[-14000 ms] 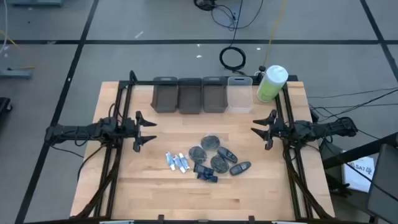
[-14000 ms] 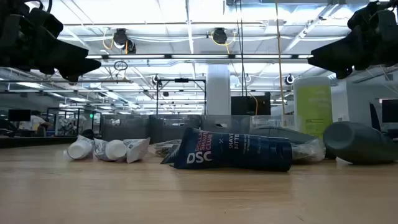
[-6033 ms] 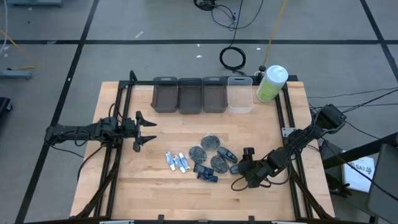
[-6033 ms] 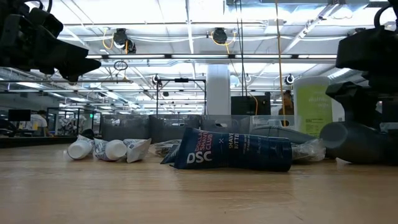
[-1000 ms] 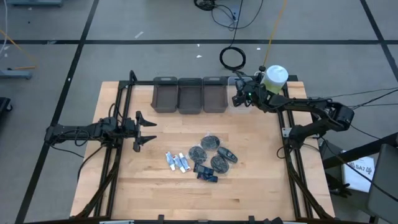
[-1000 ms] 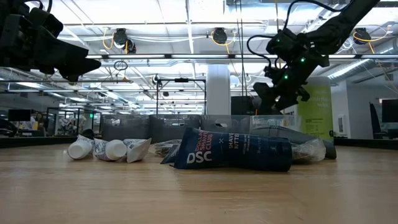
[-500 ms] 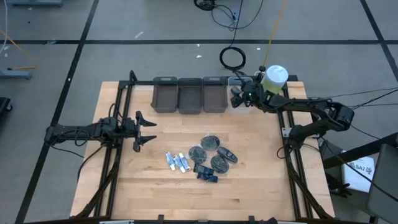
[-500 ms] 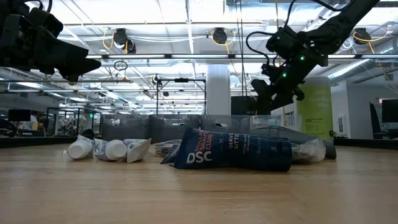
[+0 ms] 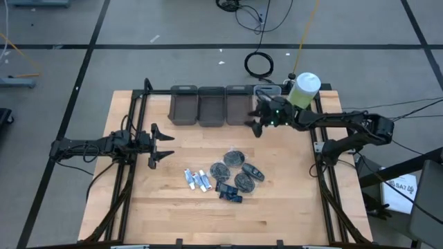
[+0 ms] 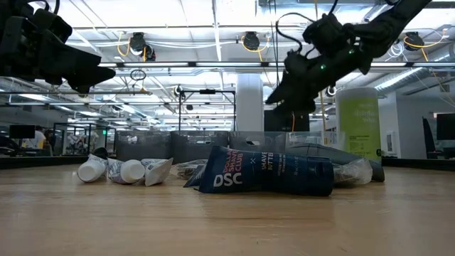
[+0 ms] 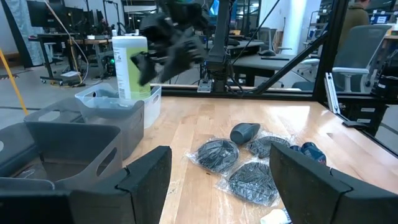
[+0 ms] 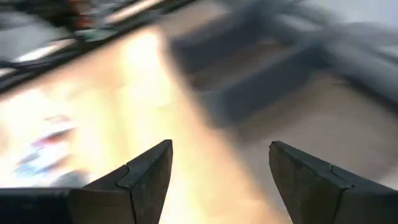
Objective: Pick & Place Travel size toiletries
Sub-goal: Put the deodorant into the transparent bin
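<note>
The travel size toiletries lie in a loose group at the table's middle: white-and-blue tubes (image 9: 197, 180), round dark grey discs (image 9: 235, 158), a dark oval piece (image 9: 252, 171) and dark blue packets (image 9: 228, 191). In the low view a blue packet (image 10: 266, 171) lies in front of the others. My right gripper (image 9: 255, 122) hangs open above the table, just near of the clear bin (image 9: 267, 105), and the right wrist view (image 12: 217, 149) shows nothing between its fingers. My left gripper (image 9: 163, 144) waits open at the table's left, held level and clear of the table.
Three dark grey bins (image 9: 211, 106) stand in a row at the far edge, left of the clear bin. A big green bottle with a white cap (image 9: 303, 91) stands at the far right corner. Bare wood lies along the near edge.
My right gripper has swung from above the clear bin toward the table's left and near side, out over the wood in front of the bins. It has tipped up from pointing steeply down to a shallower slant. The toiletries have not moved.
</note>
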